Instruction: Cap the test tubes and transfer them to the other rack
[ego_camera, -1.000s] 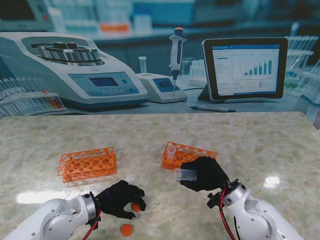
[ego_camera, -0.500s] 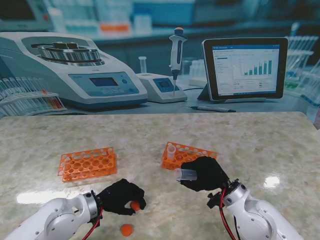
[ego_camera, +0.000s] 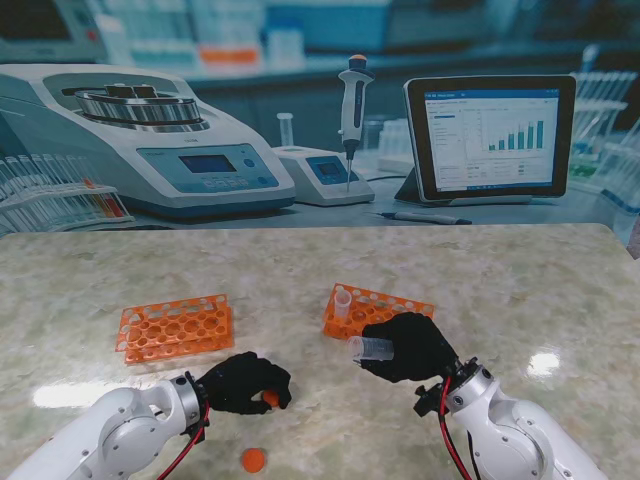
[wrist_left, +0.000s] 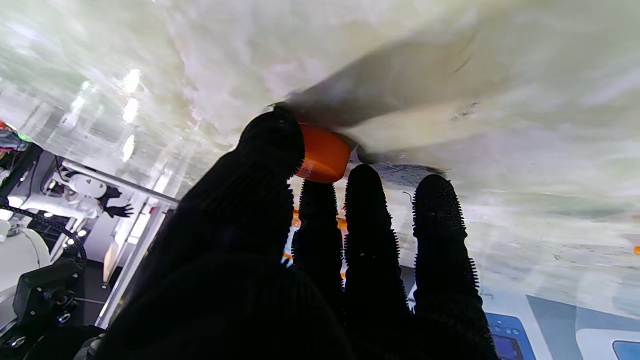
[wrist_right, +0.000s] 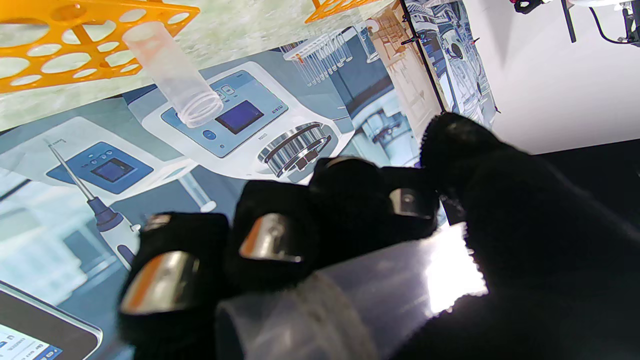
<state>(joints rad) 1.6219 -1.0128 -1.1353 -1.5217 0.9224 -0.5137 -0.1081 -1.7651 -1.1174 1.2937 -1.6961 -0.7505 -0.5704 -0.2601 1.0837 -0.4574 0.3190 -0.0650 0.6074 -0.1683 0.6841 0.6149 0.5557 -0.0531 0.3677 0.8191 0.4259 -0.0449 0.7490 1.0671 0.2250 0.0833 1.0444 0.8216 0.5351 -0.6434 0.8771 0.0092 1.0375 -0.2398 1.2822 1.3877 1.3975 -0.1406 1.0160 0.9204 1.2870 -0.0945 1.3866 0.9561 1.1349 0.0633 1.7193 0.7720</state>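
My left hand (ego_camera: 243, 382) is closing on an orange cap (ego_camera: 270, 399), between thumb and fingertips (wrist_left: 322, 155) just off the marble top. A second orange cap (ego_camera: 254, 459) lies loose on the table, nearer to me. My right hand (ego_camera: 412, 347) is shut on a clear, uncapped test tube (ego_camera: 370, 348) held level, its open mouth pointing toward the left hand; the tube (wrist_right: 350, 310) shows in the right wrist view too. Behind it, the right orange rack (ego_camera: 385, 310) holds one uncapped tube (ego_camera: 343, 300) upright. The left orange rack (ego_camera: 175, 327) shows no tubes.
A lab backdrop rises behind the table's far edge, showing a centrifuge (ego_camera: 150, 140), a pipette (ego_camera: 352, 100) and a tablet (ego_camera: 490, 135). The two racks stand apart, with bare marble between them and around the hands.
My left hand has closed further around the orange cap and drawn it slightly farther from me, away from the loose cap. The right hand and its tube have stayed still.
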